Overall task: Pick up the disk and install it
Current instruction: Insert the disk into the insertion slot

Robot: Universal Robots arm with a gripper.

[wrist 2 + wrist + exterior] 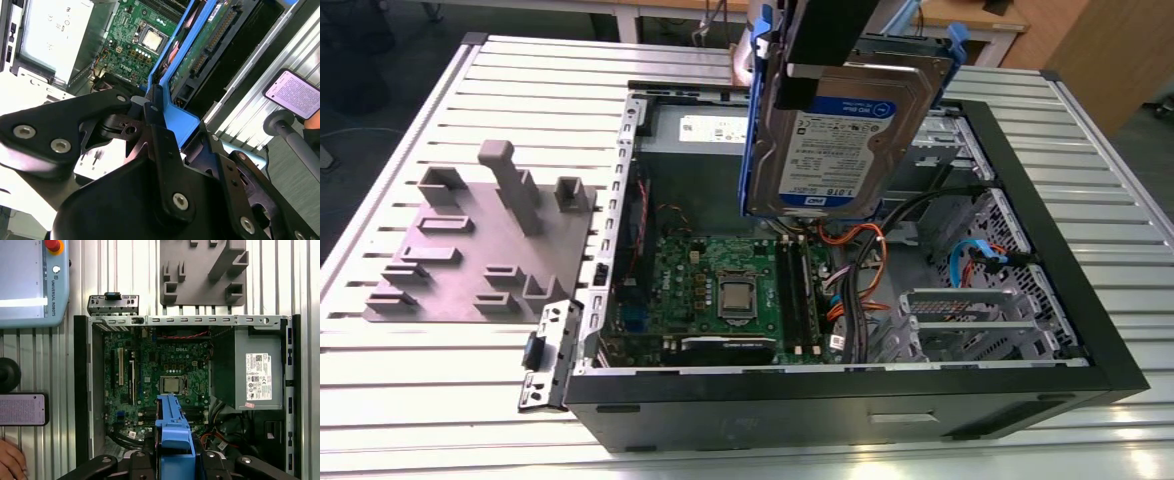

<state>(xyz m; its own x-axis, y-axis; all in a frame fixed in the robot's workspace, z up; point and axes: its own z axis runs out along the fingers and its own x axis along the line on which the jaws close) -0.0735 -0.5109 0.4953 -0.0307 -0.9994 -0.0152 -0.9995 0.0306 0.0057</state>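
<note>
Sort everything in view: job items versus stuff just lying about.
Job: disk, held in the gripper; open computer case.
Lying about: grey fixture plate, phone, teach pendant, a hand.

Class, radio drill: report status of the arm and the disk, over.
Tool shut on the disk. Disk in the air over the open computer case, not installed. Orange cables below it.
</note>
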